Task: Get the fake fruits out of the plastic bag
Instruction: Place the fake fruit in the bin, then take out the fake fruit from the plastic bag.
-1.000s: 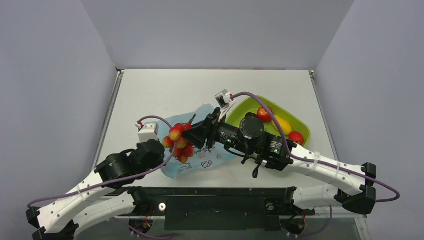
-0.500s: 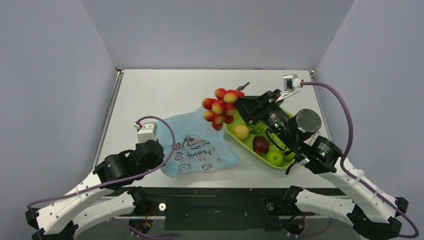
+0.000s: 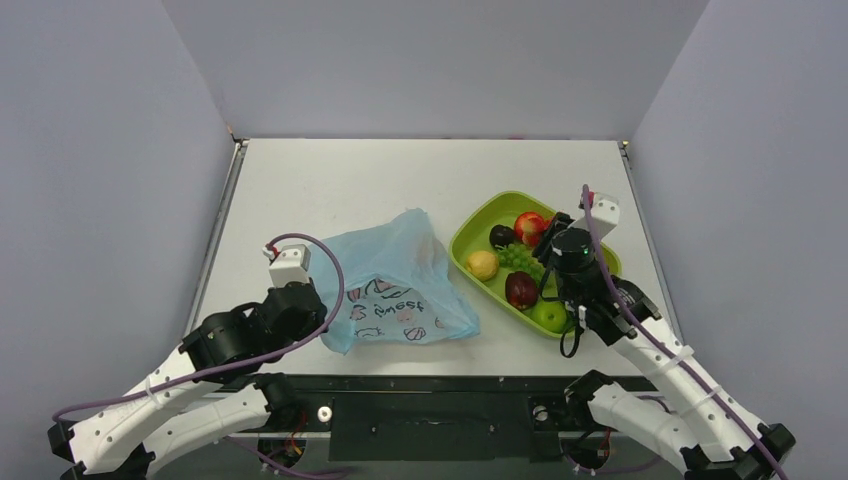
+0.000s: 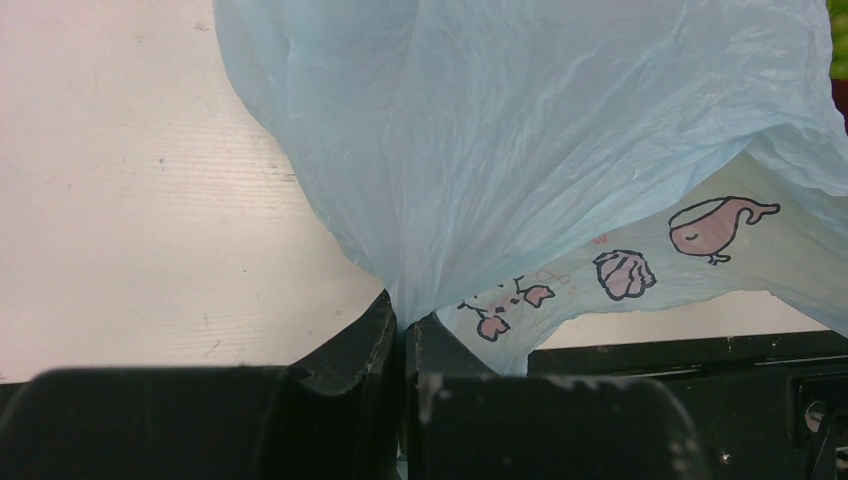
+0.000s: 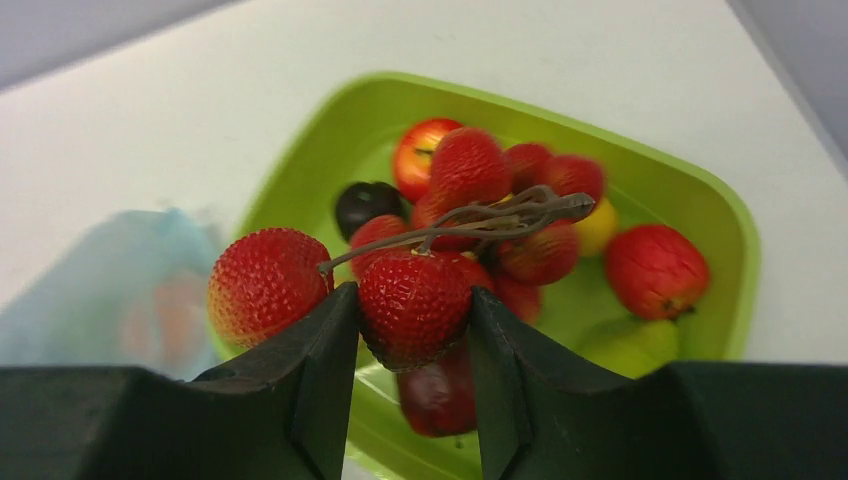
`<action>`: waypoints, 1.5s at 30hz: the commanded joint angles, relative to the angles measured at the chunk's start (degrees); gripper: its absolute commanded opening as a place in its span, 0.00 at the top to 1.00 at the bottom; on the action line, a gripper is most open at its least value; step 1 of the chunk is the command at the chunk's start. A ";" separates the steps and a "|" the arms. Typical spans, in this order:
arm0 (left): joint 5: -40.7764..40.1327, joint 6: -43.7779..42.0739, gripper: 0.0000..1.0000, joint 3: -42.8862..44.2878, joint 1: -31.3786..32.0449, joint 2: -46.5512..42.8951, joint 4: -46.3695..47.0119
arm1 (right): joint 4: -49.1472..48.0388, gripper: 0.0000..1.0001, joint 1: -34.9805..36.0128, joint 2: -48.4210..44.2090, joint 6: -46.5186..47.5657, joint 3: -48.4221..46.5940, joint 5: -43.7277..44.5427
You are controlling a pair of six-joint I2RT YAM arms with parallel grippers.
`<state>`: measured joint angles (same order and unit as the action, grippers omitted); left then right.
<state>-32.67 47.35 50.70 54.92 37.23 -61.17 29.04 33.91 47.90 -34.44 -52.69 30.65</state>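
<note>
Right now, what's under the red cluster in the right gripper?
The green tray, with a red apple, dark plum, yellow fruit and green apple showing around it. Whatever lies directly beneath the red cluster is hidden.

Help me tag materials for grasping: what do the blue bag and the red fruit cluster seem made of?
Blue bag: thin plastic film, seemingly; slightly translucent, soft sheen, fine creases, gathered where pinched.
Red fruit cluster: probably moulded plastic or foam; glossy dimpled skins with highlights, stiff brown stem.
</note>
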 commanded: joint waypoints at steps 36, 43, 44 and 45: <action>1.57 -1.58 1.00 -0.28 -0.07 -1.04 3.38 | -16.52 0.31 40.55 16.32 15.39 -9.71 -14.76; 2.15 -1.96 1.00 -0.38 -0.07 -1.01 3.60 | -27.74 0.45 46.23 23.44 16.15 -2.35 -12.06; 2.23 -1.98 1.00 -0.40 -0.05 -1.02 3.66 | -30.29 0.48 47.14 25.55 16.48 -1.57 -9.77; 2.29 -2.00 1.00 -0.42 -0.06 -1.15 3.68 | -31.47 0.50 47.62 26.62 17.27 -1.07 -8.70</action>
<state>-30.79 46.02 50.06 54.92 36.23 -60.07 7.20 79.48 69.21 -19.44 -56.40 17.78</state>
